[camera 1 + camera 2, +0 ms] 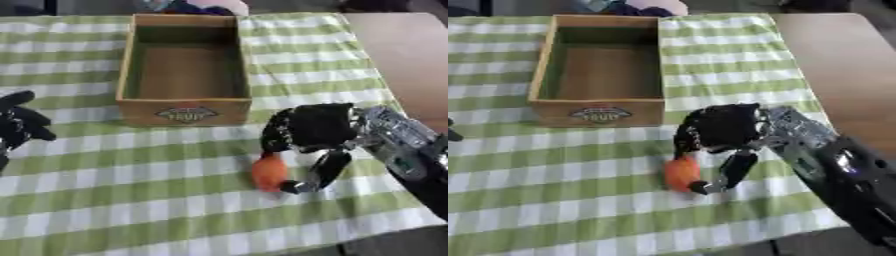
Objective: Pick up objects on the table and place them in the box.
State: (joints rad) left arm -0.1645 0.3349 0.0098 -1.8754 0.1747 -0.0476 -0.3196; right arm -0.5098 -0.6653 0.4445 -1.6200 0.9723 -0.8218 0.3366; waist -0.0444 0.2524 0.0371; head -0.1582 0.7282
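left hand [19, 125] idle at left edge, fingers relaxed | wooden box [185, 107] empty, upright, mid-counter | orange object [269, 171] on checked cloth near box front | right hand [319, 131] curling round it | step: grasp | next: lift, carry into box

Green-white check cloth [131, 200] over tbl; bare brown tabletop [402, 55] at right.
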